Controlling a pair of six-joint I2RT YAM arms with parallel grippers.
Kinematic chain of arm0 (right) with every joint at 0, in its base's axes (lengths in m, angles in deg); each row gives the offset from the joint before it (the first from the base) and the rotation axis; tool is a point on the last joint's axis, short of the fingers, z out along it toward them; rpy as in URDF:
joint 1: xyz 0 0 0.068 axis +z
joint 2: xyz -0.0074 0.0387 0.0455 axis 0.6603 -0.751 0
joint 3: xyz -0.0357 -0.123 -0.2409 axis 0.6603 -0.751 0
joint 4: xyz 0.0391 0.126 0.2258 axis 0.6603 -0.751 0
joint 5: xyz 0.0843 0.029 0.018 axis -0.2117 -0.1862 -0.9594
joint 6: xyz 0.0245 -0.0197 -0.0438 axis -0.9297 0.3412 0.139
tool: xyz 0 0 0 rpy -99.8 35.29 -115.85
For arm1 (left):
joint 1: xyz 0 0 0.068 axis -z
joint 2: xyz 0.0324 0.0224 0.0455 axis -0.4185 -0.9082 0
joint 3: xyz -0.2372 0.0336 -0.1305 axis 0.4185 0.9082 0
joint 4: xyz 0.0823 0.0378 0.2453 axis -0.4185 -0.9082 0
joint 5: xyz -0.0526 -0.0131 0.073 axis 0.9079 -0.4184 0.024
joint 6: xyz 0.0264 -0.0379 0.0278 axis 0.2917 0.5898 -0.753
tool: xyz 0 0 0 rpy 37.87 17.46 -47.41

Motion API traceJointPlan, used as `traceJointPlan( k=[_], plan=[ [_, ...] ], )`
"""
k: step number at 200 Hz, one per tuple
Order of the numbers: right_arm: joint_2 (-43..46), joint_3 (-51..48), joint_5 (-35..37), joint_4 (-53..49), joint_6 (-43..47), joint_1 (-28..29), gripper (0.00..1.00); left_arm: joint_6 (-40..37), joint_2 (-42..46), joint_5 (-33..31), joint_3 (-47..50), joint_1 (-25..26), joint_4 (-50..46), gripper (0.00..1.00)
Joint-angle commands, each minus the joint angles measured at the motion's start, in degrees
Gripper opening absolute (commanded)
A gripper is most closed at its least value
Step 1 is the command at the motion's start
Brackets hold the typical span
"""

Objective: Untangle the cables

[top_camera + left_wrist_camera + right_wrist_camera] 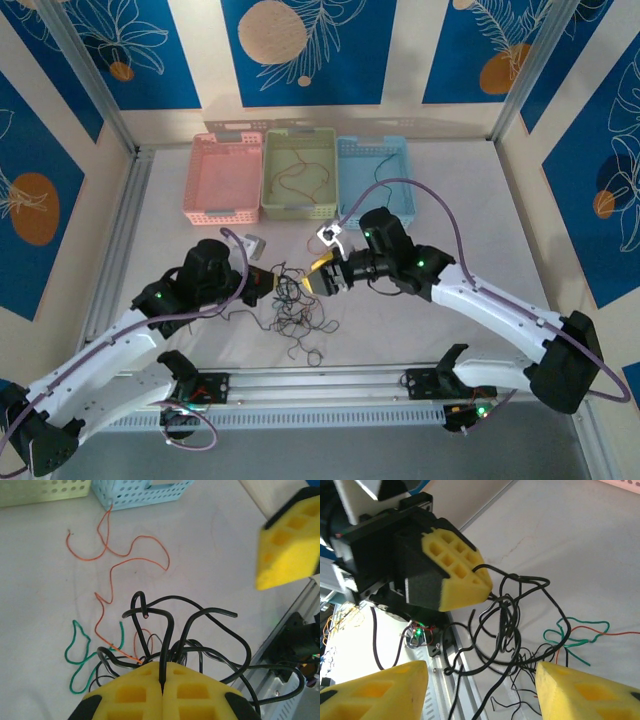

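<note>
The cables (293, 300) lay as a loose knot of curly black strands on the table (500, 220) between the arms, with orange-red and green wires trailing out flat. How the strands crossed inside the knot was hard to make out. The left gripper (162, 677) was pinched closed on a black loop; the right gripper (482, 672) stood partly open near the tangle, holding nothing

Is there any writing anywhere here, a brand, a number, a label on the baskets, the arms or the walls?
None can be read.
The pink basket, green basket and blue basket bear no labels.
The blue wall panels carry leaf and circle drawings, not letters.
The small circuit board by the rail is too blurred to tell.
</note>
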Motion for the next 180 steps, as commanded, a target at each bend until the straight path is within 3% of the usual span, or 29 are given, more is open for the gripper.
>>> traceJointPlan(
  k=[1,63,107,180],
  plan=[
    [-2.01,2.34,-1.65,-0.93,1.72,0.29,0.61,-3.28,1.54,3.61,0.38,-0.42,3.40,0.00],
    [-7.14,7.27,-3.63,-2.88,2.55,0.10,0.58,-6.60,-0.77,5.95,-0.69,-0.43,2.86,0.00],
    [-11.80,10.15,-7.00,-4.98,1.55,-0.03,0.39,-6.42,-0.30,6.05,-1.22,-0.44,4.20,0.00],
    [-13.40,11.03,-7.37,-8.03,0.81,0.43,0.42,-8.91,3.58,4.04,-2.56,-0.44,1.54,0.00]
  ],
)
